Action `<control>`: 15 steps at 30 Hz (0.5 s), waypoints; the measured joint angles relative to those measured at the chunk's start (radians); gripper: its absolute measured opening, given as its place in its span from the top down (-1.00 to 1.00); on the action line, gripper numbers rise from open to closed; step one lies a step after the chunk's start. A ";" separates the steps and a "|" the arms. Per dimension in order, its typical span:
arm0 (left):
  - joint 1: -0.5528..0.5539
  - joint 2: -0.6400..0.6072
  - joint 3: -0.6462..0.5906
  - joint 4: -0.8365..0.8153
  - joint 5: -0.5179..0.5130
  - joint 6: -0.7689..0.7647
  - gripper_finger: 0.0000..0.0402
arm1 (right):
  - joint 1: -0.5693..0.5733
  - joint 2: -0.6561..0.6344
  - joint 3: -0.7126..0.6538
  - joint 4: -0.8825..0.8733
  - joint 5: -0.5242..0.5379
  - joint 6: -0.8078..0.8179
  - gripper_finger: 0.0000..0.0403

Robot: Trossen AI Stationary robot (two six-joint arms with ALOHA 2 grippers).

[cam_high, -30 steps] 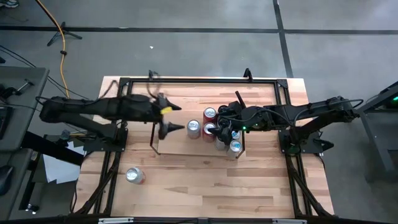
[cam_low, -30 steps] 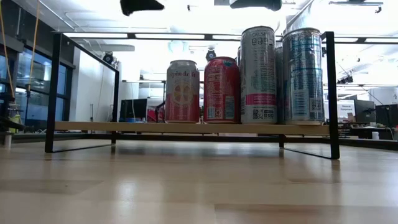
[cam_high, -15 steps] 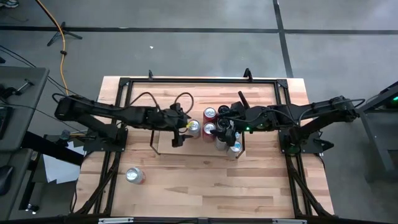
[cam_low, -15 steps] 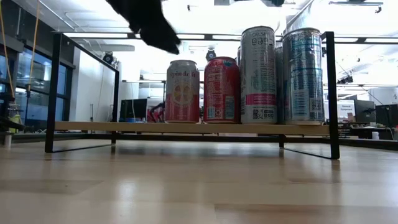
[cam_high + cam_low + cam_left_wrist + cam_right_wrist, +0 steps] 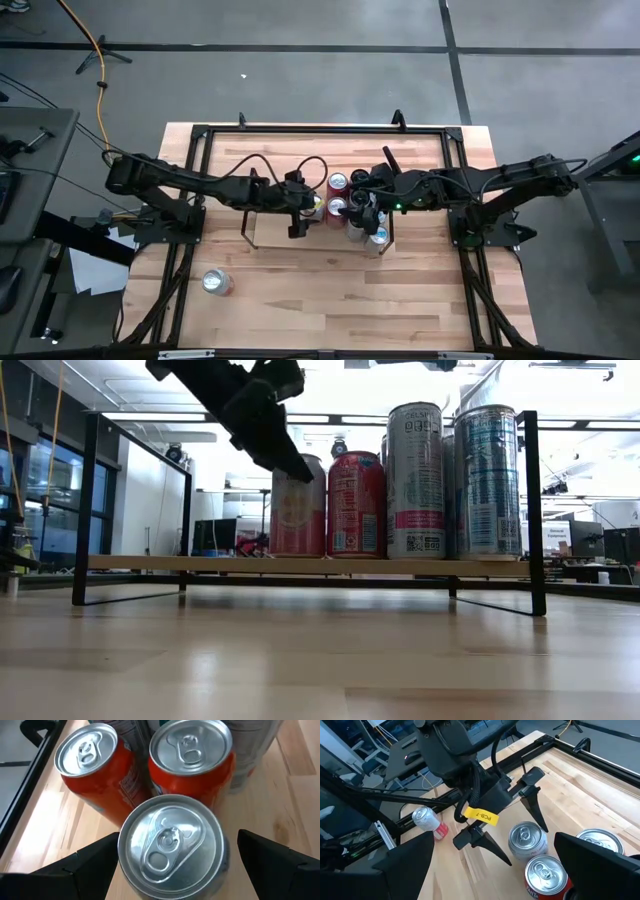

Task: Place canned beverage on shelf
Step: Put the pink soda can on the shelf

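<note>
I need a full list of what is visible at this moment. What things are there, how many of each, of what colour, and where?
shelf: one, light wood with black wire ends, middle of the table.
short cans on the shelf: three; one pink and white, two red, grouped on the shelf's middle.
tall cans: at least two, white-pink and blue-white, at the shelf's right end; the right claw hides part of the group from above.
loose can: one, silver top, upright on the tabletop, near the left arm's side.
tabletop: one, light wood planks, black rails.
left claw: open, above the pink and white can.
right claw: open, over the tall cans.
</note>
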 joint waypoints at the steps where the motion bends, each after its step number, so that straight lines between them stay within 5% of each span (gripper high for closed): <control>1: 0.000 0.003 0.000 0.000 -0.001 -0.004 -0.77 | 0.000 0.000 0.000 0.000 0.000 0.000 -0.98; 7: -0.002 0.009 0.000 0.003 -0.005 -0.008 -0.68 | 0.000 0.000 0.000 -0.011 0.000 0.000 -0.98; 15: -0.009 -0.020 0.000 -0.027 -0.007 -0.008 -0.04 | 0.000 0.000 0.000 -0.021 0.000 -0.002 -0.98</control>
